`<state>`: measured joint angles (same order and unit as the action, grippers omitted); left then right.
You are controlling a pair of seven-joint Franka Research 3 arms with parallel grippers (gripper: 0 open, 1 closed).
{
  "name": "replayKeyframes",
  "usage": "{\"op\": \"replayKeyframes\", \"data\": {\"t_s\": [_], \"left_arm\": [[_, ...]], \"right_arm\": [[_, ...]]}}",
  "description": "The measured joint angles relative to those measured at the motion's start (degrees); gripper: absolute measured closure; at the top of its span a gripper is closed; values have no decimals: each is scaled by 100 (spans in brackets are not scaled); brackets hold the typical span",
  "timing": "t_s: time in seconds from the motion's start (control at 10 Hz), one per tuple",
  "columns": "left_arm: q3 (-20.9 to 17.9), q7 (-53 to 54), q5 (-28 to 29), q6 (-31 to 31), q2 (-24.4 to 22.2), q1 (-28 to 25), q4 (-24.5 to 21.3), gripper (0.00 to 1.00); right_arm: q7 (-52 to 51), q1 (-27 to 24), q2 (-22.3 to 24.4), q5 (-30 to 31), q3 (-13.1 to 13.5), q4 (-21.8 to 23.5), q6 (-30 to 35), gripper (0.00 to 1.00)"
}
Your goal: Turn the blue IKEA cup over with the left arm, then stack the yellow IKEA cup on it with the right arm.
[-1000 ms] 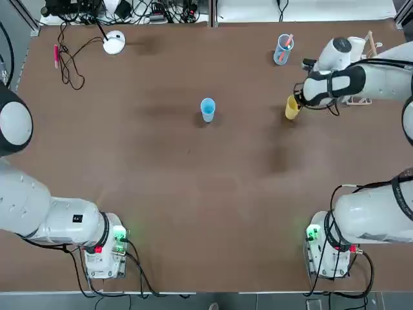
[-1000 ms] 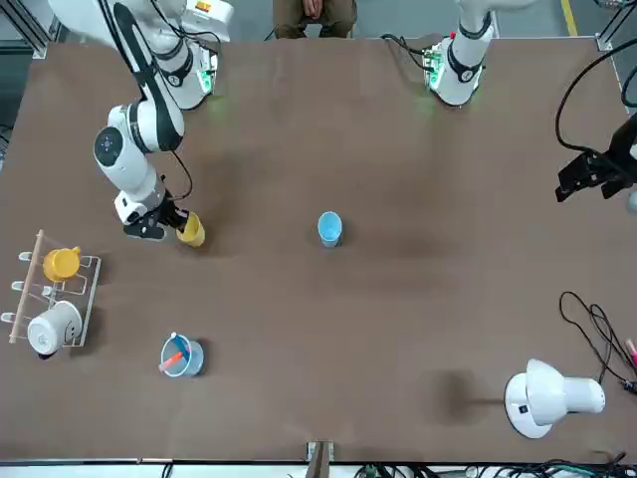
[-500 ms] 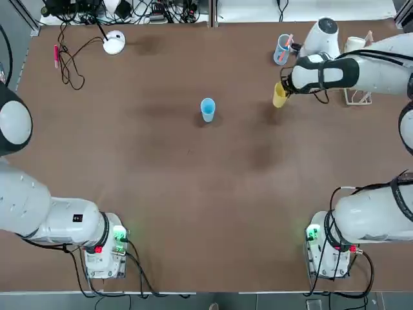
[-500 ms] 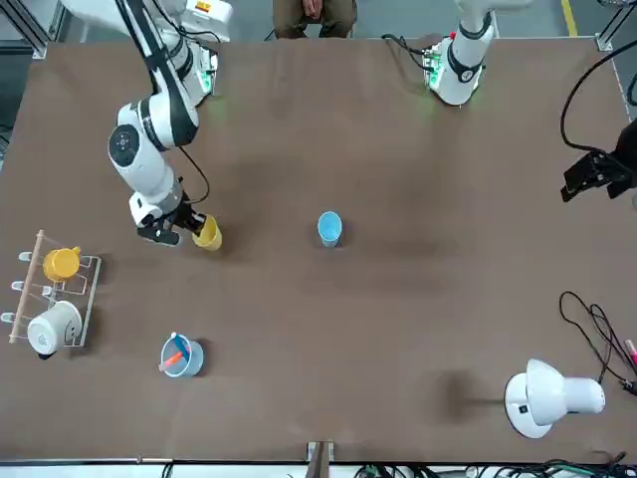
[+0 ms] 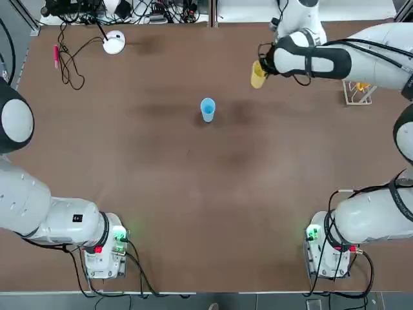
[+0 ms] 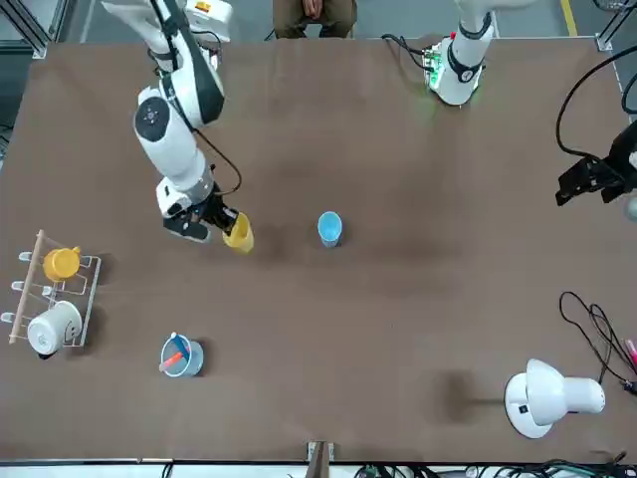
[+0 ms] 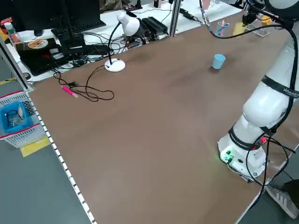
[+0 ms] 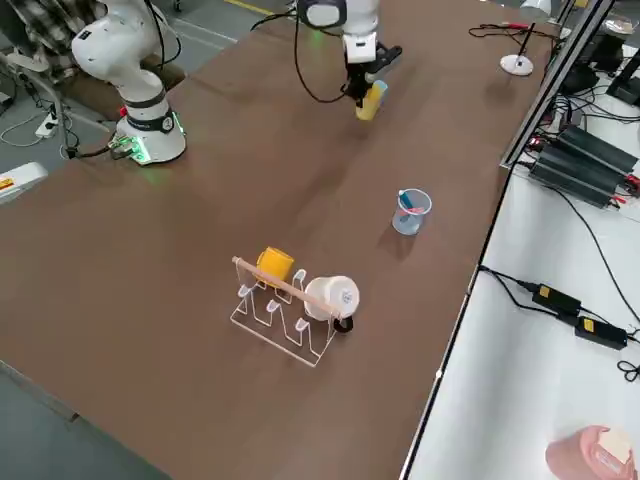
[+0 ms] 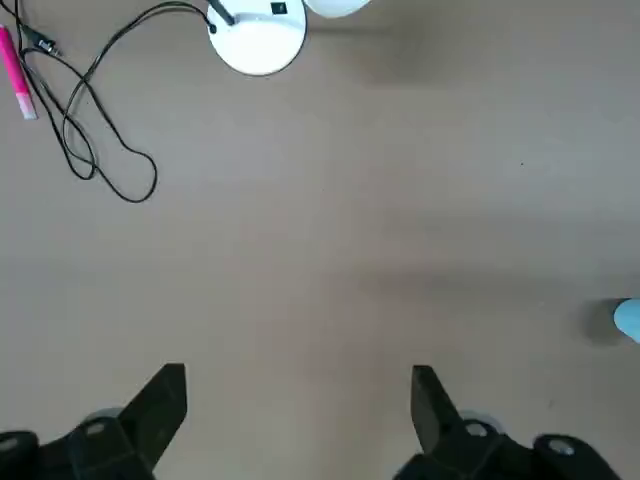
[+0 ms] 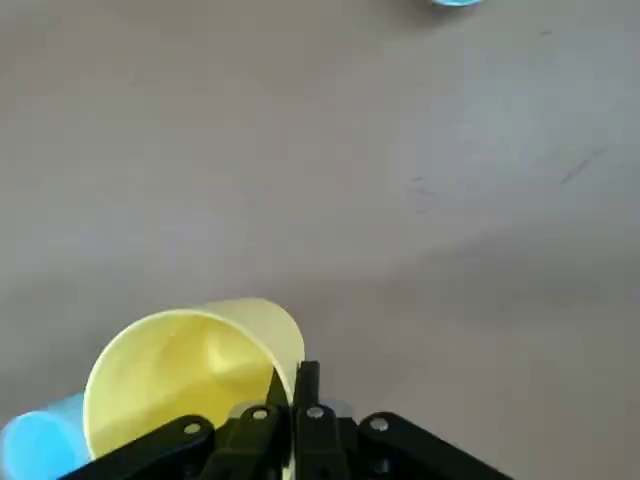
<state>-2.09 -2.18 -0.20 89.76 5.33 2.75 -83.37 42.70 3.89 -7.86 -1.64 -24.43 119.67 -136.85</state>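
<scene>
The blue IKEA cup (image 5: 207, 108) (image 6: 329, 228) (image 7: 218, 61) stands alone at the table's middle. I cannot tell which end is up. My right gripper (image 5: 265, 67) (image 6: 220, 220) (image 10: 297, 385) is shut on the rim of the yellow IKEA cup (image 5: 258, 74) (image 6: 238, 233) (image 8: 371, 100) (image 10: 190, 370). It holds the cup tilted above the table, to the right of the blue cup and a little farther from the bases. My left gripper (image 6: 595, 178) (image 9: 295, 410) hangs open and empty at the table's left side, and the blue cup (image 9: 628, 320) shows only at the edge of its wrist view.
A rack (image 6: 35, 261) (image 8: 290, 295) with an orange-yellow mug and a white mug sits at the far right. A clear blue glass (image 6: 179, 356) (image 8: 410, 211) with sticks stands near it. A white desk lamp (image 5: 114, 42) (image 6: 542, 398), a black cable (image 5: 68, 64) and a pink pen (image 5: 56, 55) lie far left.
My right arm has carried the yellow cup leftward and slightly away from the bases, closer to the blue cup. The blue cup and the left arm have stayed put.
</scene>
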Motion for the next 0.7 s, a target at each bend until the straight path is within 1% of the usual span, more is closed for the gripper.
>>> {"op": "replayKeyframes", "data": {"t_s": [0.1, 0.3, 0.6, 0.7], "left_arm": [[-1, 0, 0, 0, 0, -8, 18, 1], [-9, 0, 0, 0, 0, -40, 31, 1], [-16, 0, 0, 0, 0, -43, 38, 1], [-23, 0, 0, 0, 0, -43, 42, 1]], "right_arm": [[202, 108, -120, 0, -130, -269, 92, 96], [484, 354, -376, 101, -296, -627, 137, 96], [1540, 872, -1009, 1055, -372, -1059, 139, 96], [1856, 1044, -1234, 1197, -387, -1210, 138, 96]]}}
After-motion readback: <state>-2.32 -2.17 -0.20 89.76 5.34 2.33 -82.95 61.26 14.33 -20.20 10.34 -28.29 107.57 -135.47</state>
